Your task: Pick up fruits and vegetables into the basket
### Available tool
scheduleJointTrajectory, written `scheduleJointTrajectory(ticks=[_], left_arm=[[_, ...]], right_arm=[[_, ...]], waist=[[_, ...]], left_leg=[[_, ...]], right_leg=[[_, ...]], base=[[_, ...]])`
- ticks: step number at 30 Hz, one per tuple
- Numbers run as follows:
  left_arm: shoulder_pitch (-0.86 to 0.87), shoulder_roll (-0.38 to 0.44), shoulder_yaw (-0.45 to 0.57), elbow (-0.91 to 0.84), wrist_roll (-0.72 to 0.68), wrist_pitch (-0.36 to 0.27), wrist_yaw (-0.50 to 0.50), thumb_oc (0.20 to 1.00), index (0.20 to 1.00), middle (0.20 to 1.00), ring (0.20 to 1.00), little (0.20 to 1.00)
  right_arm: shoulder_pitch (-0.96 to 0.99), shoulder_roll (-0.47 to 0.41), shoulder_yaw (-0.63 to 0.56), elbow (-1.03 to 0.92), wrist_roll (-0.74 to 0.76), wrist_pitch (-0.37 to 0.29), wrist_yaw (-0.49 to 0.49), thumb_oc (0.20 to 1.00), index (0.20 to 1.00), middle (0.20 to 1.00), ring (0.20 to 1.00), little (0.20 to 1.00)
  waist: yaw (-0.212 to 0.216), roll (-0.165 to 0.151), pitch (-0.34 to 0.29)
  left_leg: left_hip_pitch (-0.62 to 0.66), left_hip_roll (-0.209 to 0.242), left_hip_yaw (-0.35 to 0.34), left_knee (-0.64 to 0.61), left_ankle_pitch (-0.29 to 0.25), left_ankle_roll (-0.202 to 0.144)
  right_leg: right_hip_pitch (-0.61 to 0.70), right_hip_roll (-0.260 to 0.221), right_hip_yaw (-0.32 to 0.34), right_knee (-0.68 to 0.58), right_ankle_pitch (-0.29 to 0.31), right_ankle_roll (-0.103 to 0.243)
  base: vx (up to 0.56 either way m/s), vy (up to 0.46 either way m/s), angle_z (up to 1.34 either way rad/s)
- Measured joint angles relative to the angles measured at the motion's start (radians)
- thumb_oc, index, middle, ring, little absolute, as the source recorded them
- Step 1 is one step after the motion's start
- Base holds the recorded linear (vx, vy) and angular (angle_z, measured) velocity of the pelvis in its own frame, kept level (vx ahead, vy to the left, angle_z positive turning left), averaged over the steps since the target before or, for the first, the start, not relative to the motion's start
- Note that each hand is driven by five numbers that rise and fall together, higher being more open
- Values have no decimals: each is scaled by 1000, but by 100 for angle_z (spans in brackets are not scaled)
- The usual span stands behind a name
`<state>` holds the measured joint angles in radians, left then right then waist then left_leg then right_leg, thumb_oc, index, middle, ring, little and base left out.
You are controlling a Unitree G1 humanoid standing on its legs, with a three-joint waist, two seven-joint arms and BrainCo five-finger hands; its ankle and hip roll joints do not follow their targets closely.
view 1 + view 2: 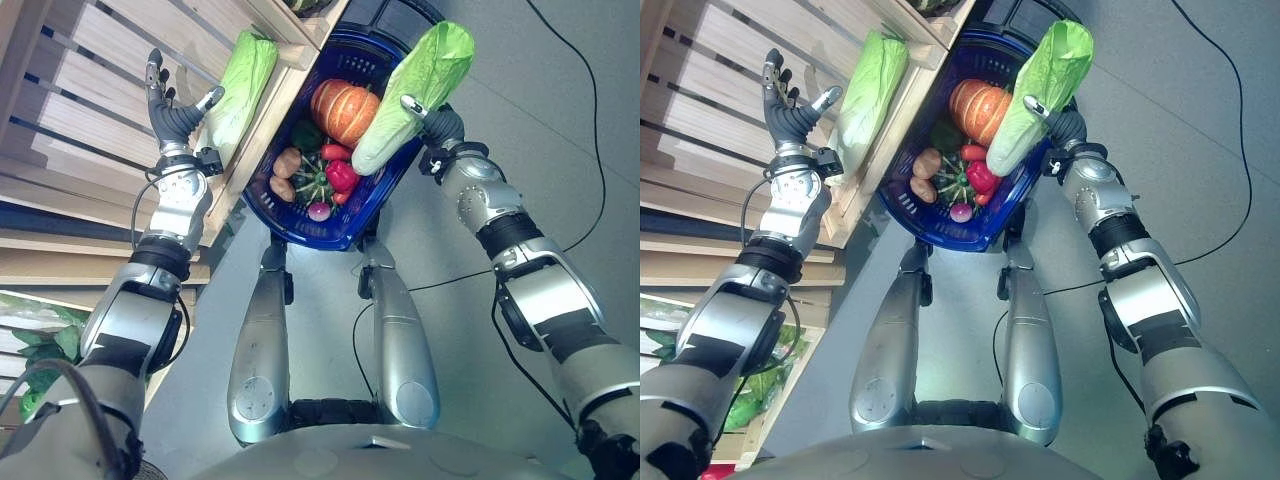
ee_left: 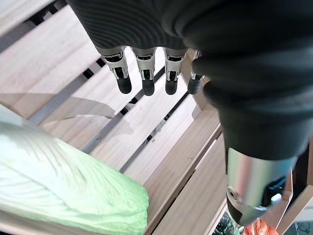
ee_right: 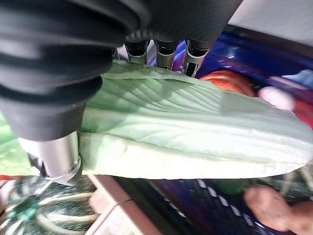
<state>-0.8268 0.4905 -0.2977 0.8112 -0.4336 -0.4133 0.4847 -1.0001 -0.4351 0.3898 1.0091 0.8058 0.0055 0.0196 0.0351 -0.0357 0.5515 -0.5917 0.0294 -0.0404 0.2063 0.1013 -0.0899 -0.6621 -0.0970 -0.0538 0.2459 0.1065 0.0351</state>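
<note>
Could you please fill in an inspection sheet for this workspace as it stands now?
Surface: slatted wooden shelf beside the blue basket, grey floor below.
Job's things: one napa cabbage lies on the shelf edge; a second cabbage is held above the basket. The basket holds an orange pumpkin, red pepper, striped green squash, potatoes and a small pink vegetable.
Clutter: nothing seen.
Hands: left hand open over the shelf slats, holding nothing; right hand shut on the second cabbage.
Cables: thin black cable across the grey floor.
Surroundings: leafy greens in a lower crate.
</note>
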Motion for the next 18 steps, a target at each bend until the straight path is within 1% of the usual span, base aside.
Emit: scheduleJointTrajectory(ticks=[3, 6, 10, 14, 18], left_arm=[[-10, -2, -6, 1, 0, -2, -2, 1000, 1000, 1000, 1000, 1000], [-25, -7, -22, 3, 0, -4, -8, 1000, 1000, 1000, 1000, 1000], [-27, -14, -29, 7, 0, -5, -6, 1000, 1000, 1000, 1000, 1000], [-27, -15, -44, 7, 0, -10, -3, 1000, 1000, 1000, 1000, 1000], [-30, -23, -44, 4, 0, -28, 5, 1000, 1000, 1000, 1000, 1000]], right_arm=[[-24, 19, -2, 92, 0, 26, 36, 200, 200, 200, 200, 200], [-54, 28, -4, 177, 5, 52, 65, 200, 200, 200, 200, 200], [-72, 32, -7, 207, 8, 66, 80, 200, 200, 200, 200, 200], [-75, 32, -31, 221, 10, 76, 83, 200, 200, 200, 200, 200], [-78, 36, -33, 239, 18, 99, 94, 200, 200, 200, 200, 200]], waist=[[2, 9, 3], [15, 18, 7], [18, 27, 9], [22, 28, 9], [22, 32, 8]], left_leg=[[-21, 0, -14, 0, 7, -5], [-41, 0, -19, 1, 13, -6], [-48, -2, -21, 1, 18, 0], [-51, -5, -21, 2, 18, 0], [-65, -12, -25, 11, 17, -2]], right_leg=[[-19, -1, -11, 9, -1, -1], [-43, 0, -13, 21, -3, -5], [-51, -2, -14, 27, -4, -7], [-63, -6, -13, 46, -11, -9], [-85, -13, -12, 70, -25, -7]], base=[[6, -3, 7], [-1, -2, 2], [0, 0, 0], [2, 3, 1], [3, 15, 3]])
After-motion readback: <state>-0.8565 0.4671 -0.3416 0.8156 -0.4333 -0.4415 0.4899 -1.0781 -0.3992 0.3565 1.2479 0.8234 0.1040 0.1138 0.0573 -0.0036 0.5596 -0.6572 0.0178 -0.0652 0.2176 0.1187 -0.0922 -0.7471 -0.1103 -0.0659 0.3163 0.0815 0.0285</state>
